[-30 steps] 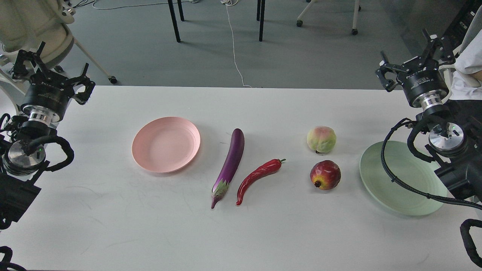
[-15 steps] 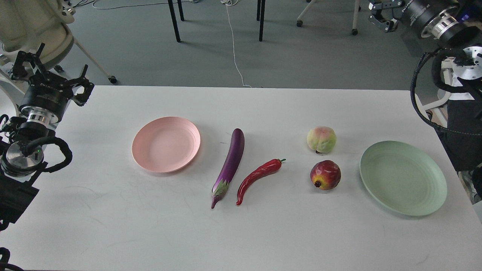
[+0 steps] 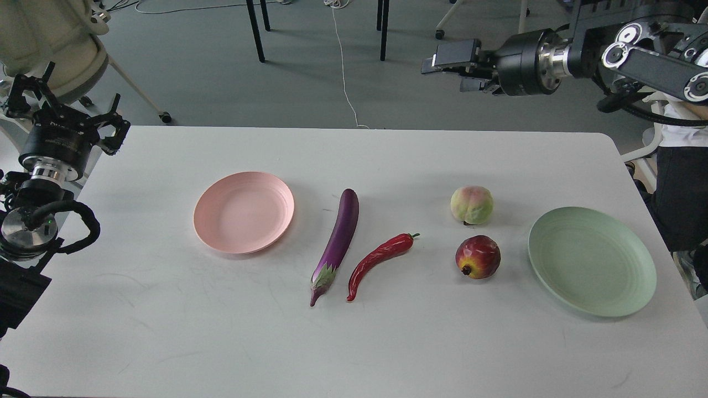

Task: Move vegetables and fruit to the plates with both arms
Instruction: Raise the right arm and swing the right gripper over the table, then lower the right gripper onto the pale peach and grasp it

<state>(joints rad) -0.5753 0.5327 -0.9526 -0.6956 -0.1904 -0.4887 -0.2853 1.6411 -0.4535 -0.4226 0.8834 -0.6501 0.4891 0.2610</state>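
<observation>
While nothing is yet lifted, the step in hand is the approach. Nearest, chili pepper and eggplant lie side by side mid-bench, well right of the left tool, spread wide, empty. Pink plate sits between them and that tool. Pomegranate and peach lie left of the green plate, below the raised right tool; gap: cannot tell. Next: descend onto the fruit.

Grey floor, black table legs, white cable.
</observation>
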